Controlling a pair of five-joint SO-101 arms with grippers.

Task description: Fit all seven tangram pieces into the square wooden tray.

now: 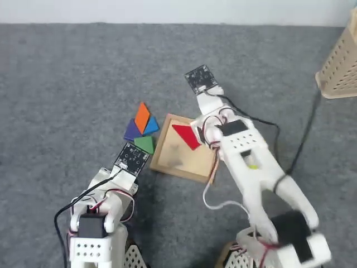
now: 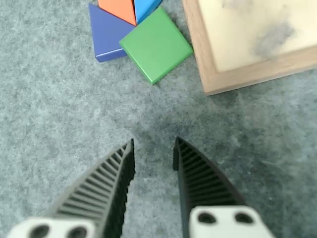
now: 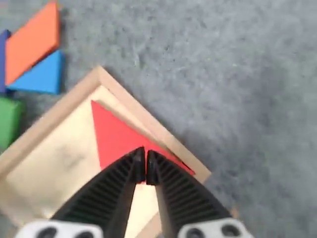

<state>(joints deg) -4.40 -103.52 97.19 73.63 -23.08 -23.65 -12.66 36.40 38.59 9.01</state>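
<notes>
The square wooden tray [image 1: 167,162] lies on grey carpet. A red triangle [image 1: 185,135] lies in its far corner, one edge seeming to ride up on the rim [image 3: 148,124]. My right gripper [image 3: 145,159] is shut, its tips right at the red triangle [image 3: 115,136]. Beside the tray lie a green square [image 2: 156,44], a purple piece [image 2: 105,32], an orange piece [image 2: 119,7] and a blue triangle [image 2: 146,6]. My left gripper [image 2: 153,148] hangs open over bare carpet, short of the green square and the tray corner [image 2: 218,82], holding nothing.
A beige perforated basket [image 1: 341,58] stands at the far right edge. A black cable [image 1: 304,139] and white wires [image 1: 220,204] trail by the right arm. The loose pieces [image 1: 142,128] cluster just left of the tray; carpet is open beyond them.
</notes>
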